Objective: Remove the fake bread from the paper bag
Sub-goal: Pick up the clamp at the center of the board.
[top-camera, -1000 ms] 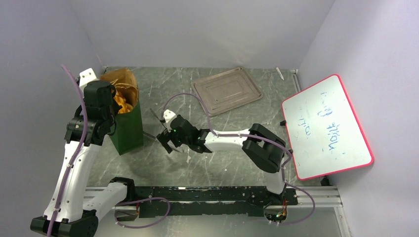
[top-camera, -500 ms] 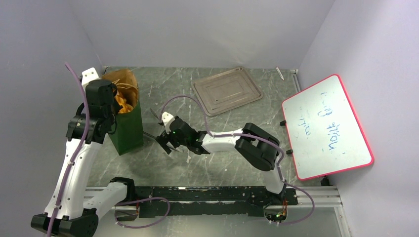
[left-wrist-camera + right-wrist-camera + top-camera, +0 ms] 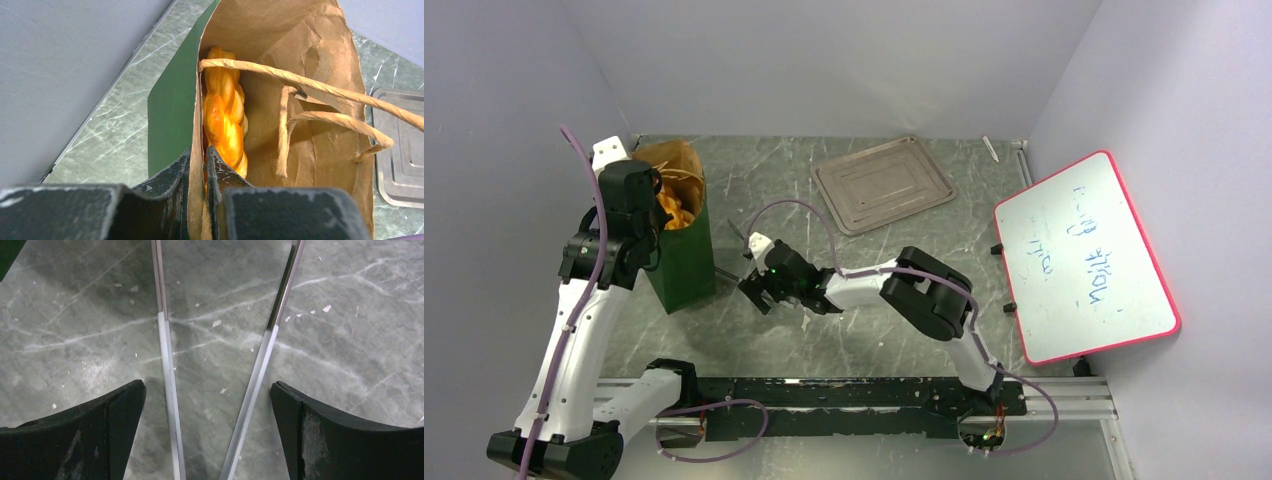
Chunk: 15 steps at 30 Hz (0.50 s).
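The dark green paper bag (image 3: pixel 682 265) stands upright at the table's left, its brown inside (image 3: pixel 310 65) open to the left wrist view. Glossy orange twisted fake bread (image 3: pixel 223 115) lies inside against the bag's left wall and shows at the mouth (image 3: pixel 674 212). My left gripper (image 3: pixel 199 155) is shut on the bag's near rim, one finger outside and one inside. My right gripper (image 3: pixel 756 290) hangs low over the table just right of the bag. Its jaws are open (image 3: pixel 207 390), and both arms of metal tongs (image 3: pixel 167 365) lie between them, untouched.
A flat grey metal tray (image 3: pixel 884 183) lies at the back centre, its corner also visible beyond the bag (image 3: pixel 400 165). A red-framed whiteboard (image 3: pixel 1084 255) leans at the right. The bag's tan cord handles (image 3: pixel 320 90) cross its mouth. The tongs' tips (image 3: pixel 736 238) point toward the back left.
The right arm has moved down, bringing its open gripper over the tongs. The left arm has barely moved and keeps its hold on the bag's rim.
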Each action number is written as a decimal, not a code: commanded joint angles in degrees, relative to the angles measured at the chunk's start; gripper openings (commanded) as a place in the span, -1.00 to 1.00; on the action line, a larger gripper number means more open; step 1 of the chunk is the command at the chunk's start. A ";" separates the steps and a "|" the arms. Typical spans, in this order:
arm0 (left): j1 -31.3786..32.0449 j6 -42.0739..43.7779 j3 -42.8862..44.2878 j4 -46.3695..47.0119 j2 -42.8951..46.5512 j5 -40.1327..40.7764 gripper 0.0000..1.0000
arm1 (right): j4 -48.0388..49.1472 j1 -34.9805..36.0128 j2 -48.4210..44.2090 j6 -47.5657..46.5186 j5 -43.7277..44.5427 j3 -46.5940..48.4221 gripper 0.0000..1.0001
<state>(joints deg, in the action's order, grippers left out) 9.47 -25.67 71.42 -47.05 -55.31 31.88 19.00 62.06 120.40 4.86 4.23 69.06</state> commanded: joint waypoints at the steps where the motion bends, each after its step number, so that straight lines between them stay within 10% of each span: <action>1: 0.11 1.38 1.40 2.29 0.38 0.47 -0.86 | 1.84 -0.36 2.91 -1.05 0.67 1.71 0.93; 9: 0.11 1.19 0.42 3.37 -0.03 -0.05 -0.86 | 1.57 -0.36 6.05 -0.39 -0.07 2.24 0.61; 15: 0.11 0.89 -0.16 3.95 -0.31 0.05 -0.86 | 1.04 -1.23 6.95 1.37 -2.81 1.59 -0.09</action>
<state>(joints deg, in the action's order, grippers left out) 9.47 -25.08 71.40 -47.00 -55.94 31.83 23.83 61.82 124.46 4.99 3.68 71.88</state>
